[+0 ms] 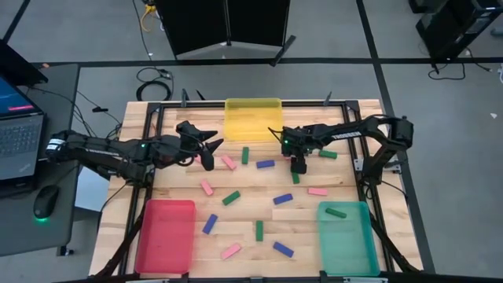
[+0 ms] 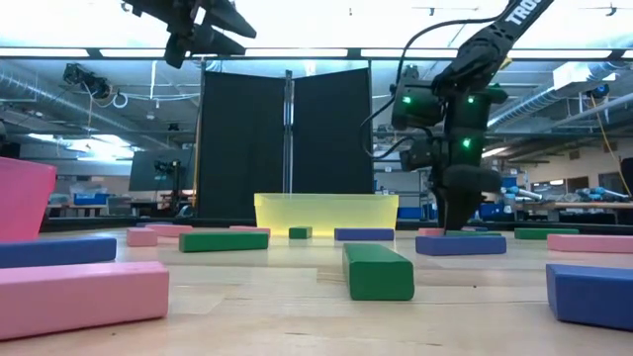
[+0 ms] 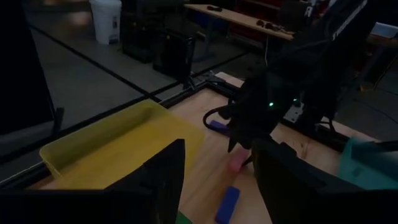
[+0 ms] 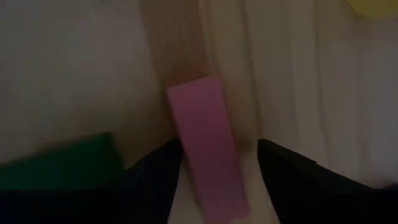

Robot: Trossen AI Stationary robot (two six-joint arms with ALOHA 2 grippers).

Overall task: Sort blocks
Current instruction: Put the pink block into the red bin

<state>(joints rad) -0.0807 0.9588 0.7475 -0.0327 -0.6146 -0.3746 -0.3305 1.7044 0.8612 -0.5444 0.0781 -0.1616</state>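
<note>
Pink, blue and green blocks lie flat, scattered over the wooden table. My right gripper is down at table height, left of a green block. It is open, and its fingers stand on either side of a pink block, with a green block just beside it. My left gripper is open and raised well above the table, near the yellow tray. One green block lies in the teal tray. My right gripper comes at the pink block from above, with its fingers along the block's two long sides near one end. The block lies flat on the table. I cannot tell whether the fingers touch it.
A red tray sits at the near left corner, the teal tray at the near right and the yellow tray at the far edge. Loose blocks include a pink one, a blue one and a green one. A laptop stands left of the table.
</note>
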